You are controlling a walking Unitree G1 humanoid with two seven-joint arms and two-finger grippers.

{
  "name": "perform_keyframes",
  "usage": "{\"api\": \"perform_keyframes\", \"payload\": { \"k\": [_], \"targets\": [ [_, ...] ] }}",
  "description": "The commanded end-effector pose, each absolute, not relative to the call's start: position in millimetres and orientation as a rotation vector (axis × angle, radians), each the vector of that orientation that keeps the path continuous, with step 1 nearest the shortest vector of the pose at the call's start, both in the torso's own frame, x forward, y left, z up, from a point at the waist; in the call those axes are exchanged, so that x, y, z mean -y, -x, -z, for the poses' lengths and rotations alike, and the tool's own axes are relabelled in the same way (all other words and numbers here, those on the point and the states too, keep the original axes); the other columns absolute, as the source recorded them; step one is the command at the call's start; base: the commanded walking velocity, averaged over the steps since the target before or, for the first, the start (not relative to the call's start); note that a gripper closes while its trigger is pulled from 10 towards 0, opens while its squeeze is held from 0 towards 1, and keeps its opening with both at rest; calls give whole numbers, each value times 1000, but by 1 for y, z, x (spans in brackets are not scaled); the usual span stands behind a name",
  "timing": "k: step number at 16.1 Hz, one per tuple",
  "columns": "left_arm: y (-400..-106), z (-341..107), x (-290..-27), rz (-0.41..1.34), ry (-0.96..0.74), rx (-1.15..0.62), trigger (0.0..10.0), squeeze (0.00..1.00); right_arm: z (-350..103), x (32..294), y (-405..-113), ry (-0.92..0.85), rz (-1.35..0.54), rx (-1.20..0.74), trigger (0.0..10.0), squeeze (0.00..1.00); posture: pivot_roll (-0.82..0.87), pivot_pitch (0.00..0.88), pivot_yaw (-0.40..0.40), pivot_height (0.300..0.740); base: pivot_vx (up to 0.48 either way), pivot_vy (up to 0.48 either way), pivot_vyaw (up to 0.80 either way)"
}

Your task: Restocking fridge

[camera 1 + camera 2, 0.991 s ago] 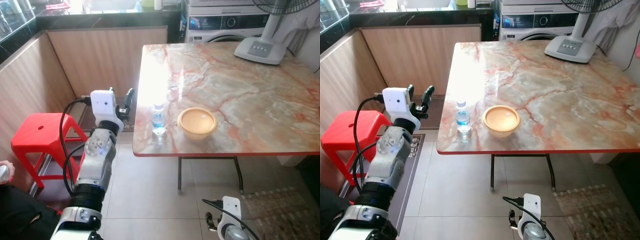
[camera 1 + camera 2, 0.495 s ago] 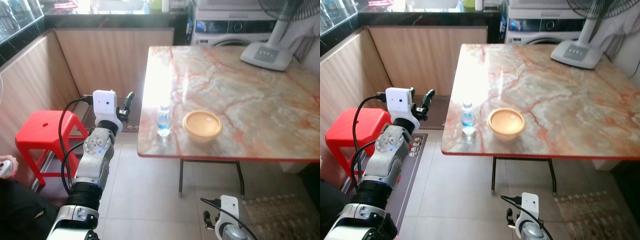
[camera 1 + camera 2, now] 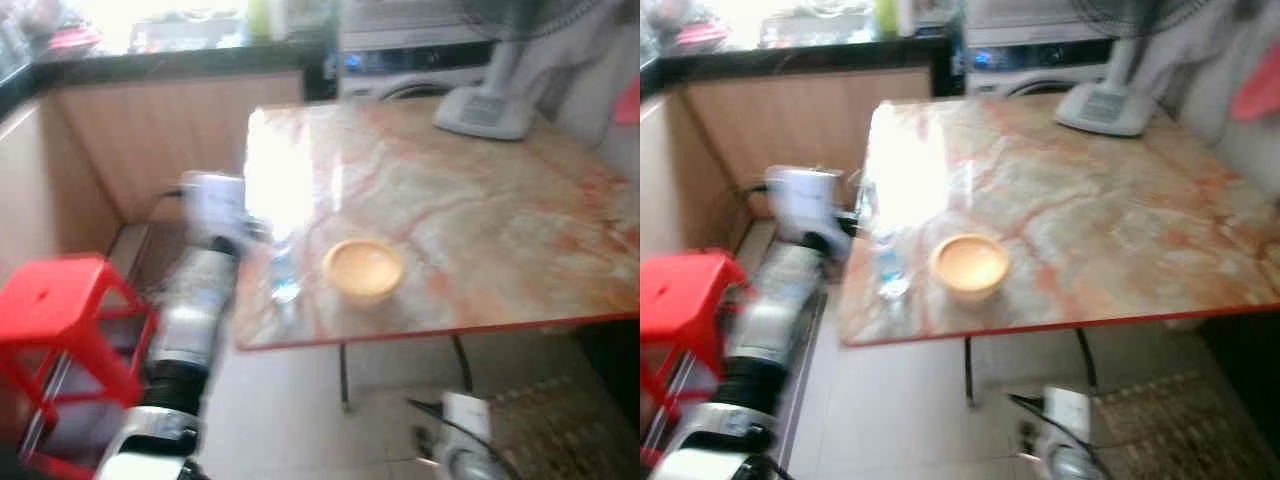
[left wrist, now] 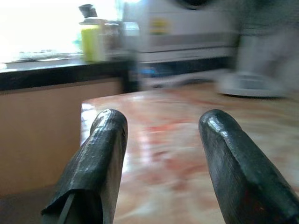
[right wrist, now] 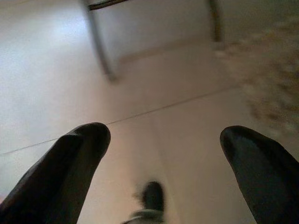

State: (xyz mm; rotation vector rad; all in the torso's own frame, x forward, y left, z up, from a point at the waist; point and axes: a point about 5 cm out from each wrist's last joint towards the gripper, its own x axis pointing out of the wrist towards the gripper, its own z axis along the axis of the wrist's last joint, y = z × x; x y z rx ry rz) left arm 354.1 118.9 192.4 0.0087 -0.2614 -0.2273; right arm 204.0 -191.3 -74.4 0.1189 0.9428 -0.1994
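A small clear water bottle (image 3: 284, 276) stands near the front left corner of the marble table (image 3: 470, 220). Beside it sits a tan bowl (image 3: 362, 268). My left arm (image 3: 200, 300) is raised beside the table's left edge, close to the bottle. The left gripper (image 4: 163, 120) is open with nothing between its fingers, and it looks across the tabletop from a little above it. My right arm (image 3: 462, 455) hangs low. The right gripper (image 5: 166, 135) is open over the tiled floor. The eye views are blurred.
A red plastic stool (image 3: 55, 300) stands to my left beside the wooden counter front (image 3: 150, 140). A white fan base (image 3: 482, 110) sits at the table's far right, with a washing machine (image 3: 400, 72) behind it. A rug (image 3: 545, 420) lies under the table's right side.
The camera has swung and the whole picture is now blurred and shifted. My left arm looks nearer the table's left edge and the bottle. Bottle and bowl sit as before.
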Motion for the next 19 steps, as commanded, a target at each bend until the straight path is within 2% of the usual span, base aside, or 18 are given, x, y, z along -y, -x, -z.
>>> {"api": "perform_keyframes", "payload": {
  "k": [1,5,7,9,12,13,16,19],
  "targets": [
    [-356,-200,-134,188,-49,281,10000,0,73,178,-210,-131,162,-934,10000,0,89,0,3,740,292,0,0],
    [-352,-218,-132,208,-62,338,10000,0,73,178,-209,-120,153,-940,10000,0,89,0,7,740,0,0,0],
    [-348,-258,-126,263,-102,421,10000,0,74,178,-208,-116,152,-944,10000,0,89,0,13,740,0,0,0],
    [-345,-283,-122,313,-135,416,10000,0,75,177,-206,-112,148,-949,10000,0,80,0,31,740,0,0,0],
    [-344,-297,-124,323,-95,253,10000,0,79,176,-200,-84,134,-973,10000,0,75,0,38,740,0,0,0],
    [-344,-288,-127,331,-146,70,10000,0,81,176,-194,-86,142,-986,10000,0,109,0,20,740,0,0,0],
    [-325,-258,-131,475,-274,-180,10000,0,86,177,-185,-39,116,-1020,10000,0,138,0,3,740,0,0,0],
    [-326,-237,-148,392,-297,-284,10000,0,88,178,-179,-27,98,-1028,10000,0,152,0,-22,740,0,0,0]
  ]
}}
